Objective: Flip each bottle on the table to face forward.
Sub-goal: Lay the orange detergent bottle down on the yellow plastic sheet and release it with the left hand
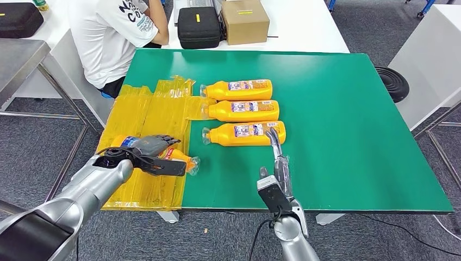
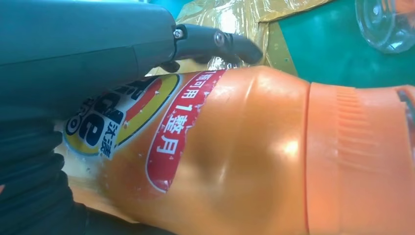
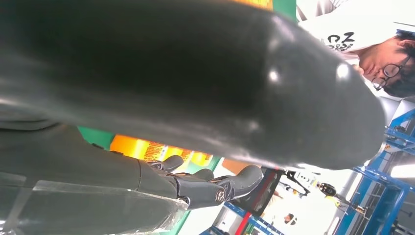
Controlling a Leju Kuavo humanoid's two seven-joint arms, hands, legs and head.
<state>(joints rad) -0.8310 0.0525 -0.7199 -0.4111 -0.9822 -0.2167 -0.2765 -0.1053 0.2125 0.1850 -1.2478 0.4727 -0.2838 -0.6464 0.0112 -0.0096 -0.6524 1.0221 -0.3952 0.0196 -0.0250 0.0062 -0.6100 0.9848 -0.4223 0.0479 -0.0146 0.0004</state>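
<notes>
Bottles number 4, all orange and lying on their sides on the green counter (image 1: 348, 109). 3 of them form a neat column near the middle: the far bottle (image 1: 239, 89), the middle bottle (image 1: 244, 110) and the near bottle (image 1: 245, 133), each with its label up and its clear cap pointing left. The 4th bottle (image 1: 179, 159) lies at the near left on a sheet of yellow plastic (image 1: 157, 109), gripped by the left hand (image 1: 152, 149), whose fingers wrap over its body. The right hand (image 1: 277, 157) holds nothing; its fingers stretch out straight, their tips at the right end of the near bottle. 1 person in a white shirt (image 1: 117, 32) sits at the far left.
</notes>
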